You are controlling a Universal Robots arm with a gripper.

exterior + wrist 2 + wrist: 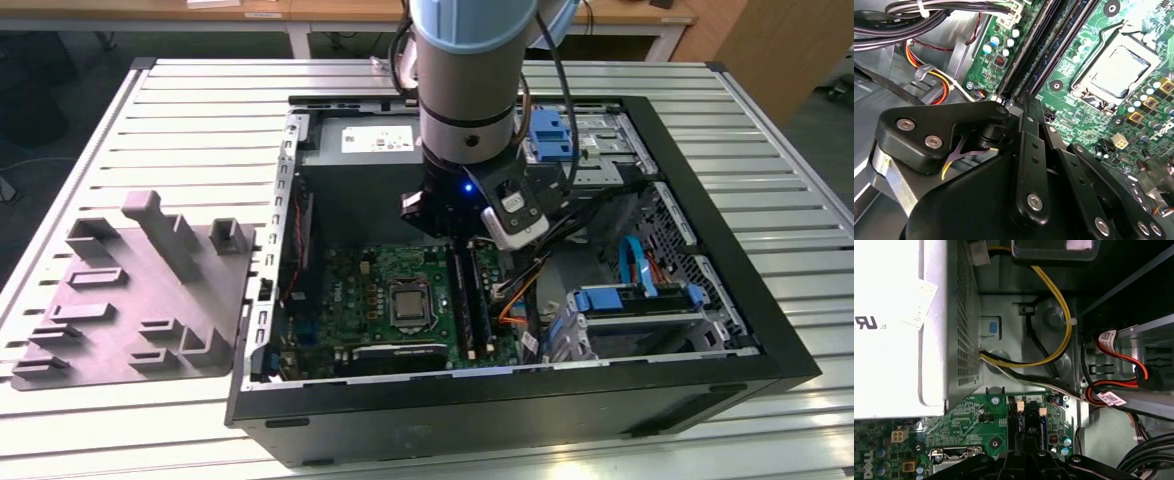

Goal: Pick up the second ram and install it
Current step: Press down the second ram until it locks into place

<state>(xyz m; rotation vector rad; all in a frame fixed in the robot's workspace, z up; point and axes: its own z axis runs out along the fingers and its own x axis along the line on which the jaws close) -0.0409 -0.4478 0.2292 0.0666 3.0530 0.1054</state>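
The gripper [461, 238] hangs low inside the open computer case [747, 330], right over the long memory slots [467, 295] on the green motherboard [367, 290]. In the exterior view the slots run from 12 o'clock to 6 o'clock, just at 3 o'clock from the square processor socket [404, 305]. The second ram seems to be a thin dark stick standing on its edge in those slots, straight under the gripper and lined up the same way as the slots. In the second wrist view the black fingers [1029, 150] look pressed close together over the slots [1054, 55]. Whether they hold the stick cannot be told. The grey plastic plate [134, 300] lies on the slatted surface [200, 110], well apart at 9 o'clock.
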